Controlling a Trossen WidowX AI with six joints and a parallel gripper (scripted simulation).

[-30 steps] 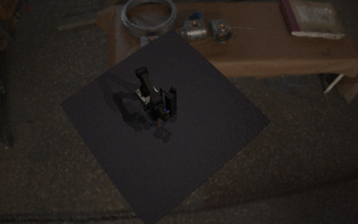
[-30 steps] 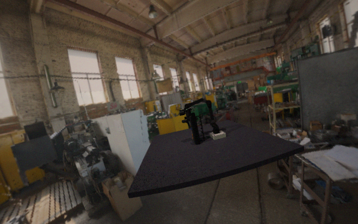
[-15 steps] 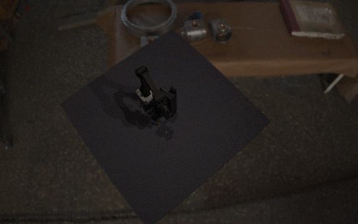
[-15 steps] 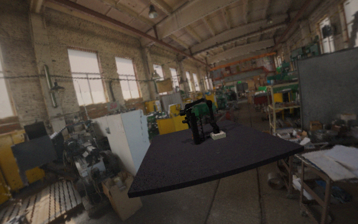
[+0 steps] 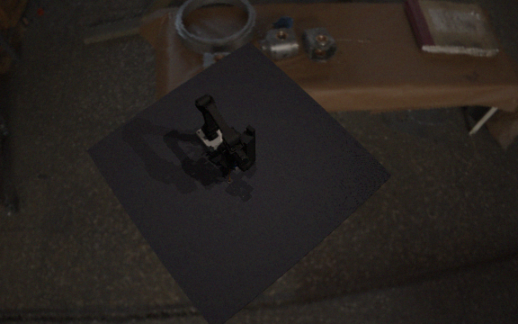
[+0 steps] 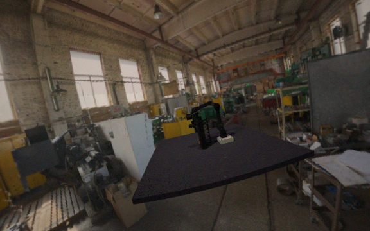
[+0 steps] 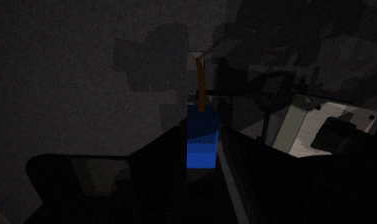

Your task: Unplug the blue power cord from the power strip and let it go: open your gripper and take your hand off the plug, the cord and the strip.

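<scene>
The blue plug [image 7: 203, 137] is between my fingers in the middle of the wrist view. Its orange cord [image 7: 202, 85] runs from the far end to a small pale piece [image 7: 191, 61]. My gripper [image 7: 200, 131] [image 6: 204, 146] is low over the dark table [image 5: 295, 216] [image 6: 230, 163]. It stands part-open, with one dark finger on each side of the plug, very close to it. No grip on the plug shows. The strip cannot be made out in the shadow, and whether the plug is seated in it cannot be told. In the top and exterior views the arm hides most of this spot.
A pale box [image 5: 212, 143] [image 6: 225, 140] [image 7: 314, 115] stands at the arm's base, to the right in the wrist view. Dark arm shadows cover the surface around the cord. A workbench with a metal ring [image 5: 216, 45] is beyond the table in the top view.
</scene>
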